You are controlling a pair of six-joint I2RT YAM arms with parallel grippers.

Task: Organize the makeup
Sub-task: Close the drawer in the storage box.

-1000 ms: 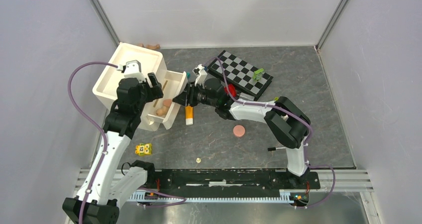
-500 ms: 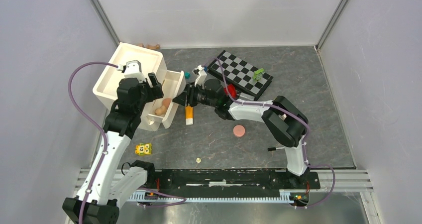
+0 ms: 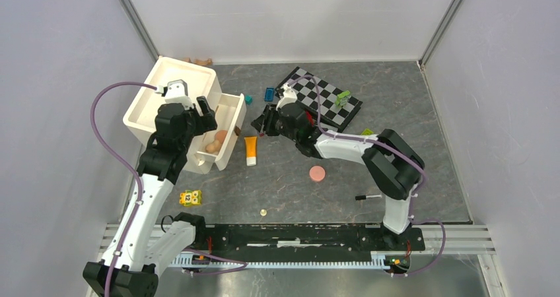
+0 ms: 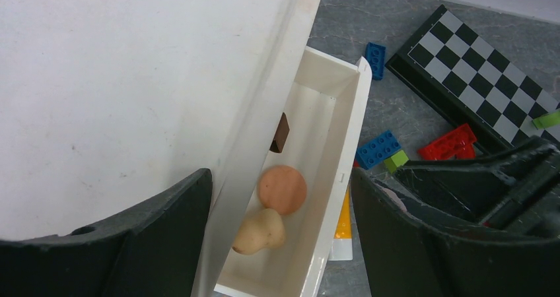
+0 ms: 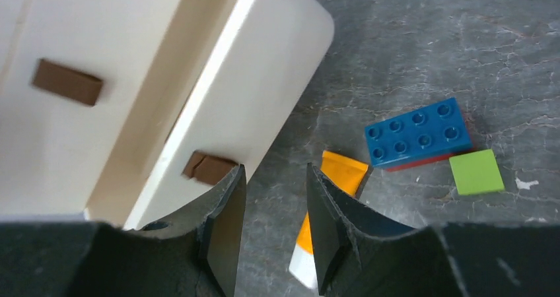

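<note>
Left jaws spread wide and empty, I see them over the white drawer (image 4: pixel 315 125), which holds a pink disc (image 4: pixel 282 189) and a beige lump (image 4: pixel 261 231). Right jaws slightly parted, gripping nothing, near the drawer front. Orange tube (image 3: pixel 251 150) lies on the table (image 3: pixel 409 112) just beside the drawer, second pink disc (image 3: pixel 317 173) well apart from it

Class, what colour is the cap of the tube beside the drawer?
White, on an orange tube; best in top external.

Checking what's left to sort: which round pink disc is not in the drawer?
The pink disc on the table, right of the orange tube; the other disc lies inside the white drawer.
</note>
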